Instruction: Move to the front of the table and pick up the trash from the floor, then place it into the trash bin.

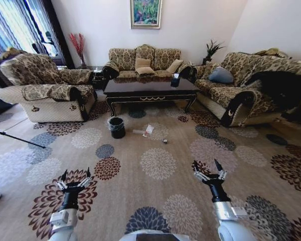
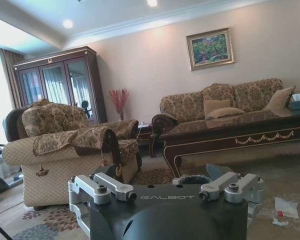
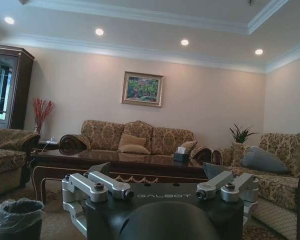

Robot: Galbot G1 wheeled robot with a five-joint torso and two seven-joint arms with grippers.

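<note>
The dark glossy table [image 1: 150,90] stands ahead, between the sofas. On the patterned floor [image 1: 155,165] in front of it sits the black trash bin [image 1: 117,127] with a clear liner. Just right of the bin lies the trash: a crumpled white paper [image 1: 149,129], a small clear bottle [image 1: 139,132] and a tiny scrap [image 1: 165,141]. My left gripper [image 1: 75,176] and right gripper [image 1: 209,168] hover high over the carpet, well short of the trash, both open and holding nothing. The right wrist view shows the bin [image 3: 19,217] and table [image 3: 115,165]. The left wrist view shows the paper [image 2: 286,206].
An armchair [image 1: 45,88] stands at the left, a sofa [image 1: 145,63] behind the table and another sofa [image 1: 251,85] at the right. A black tissue box [image 1: 175,80] sits on the table. A thin black rod [image 1: 15,138] lies at the far left. Open carpet stretches ahead of me.
</note>
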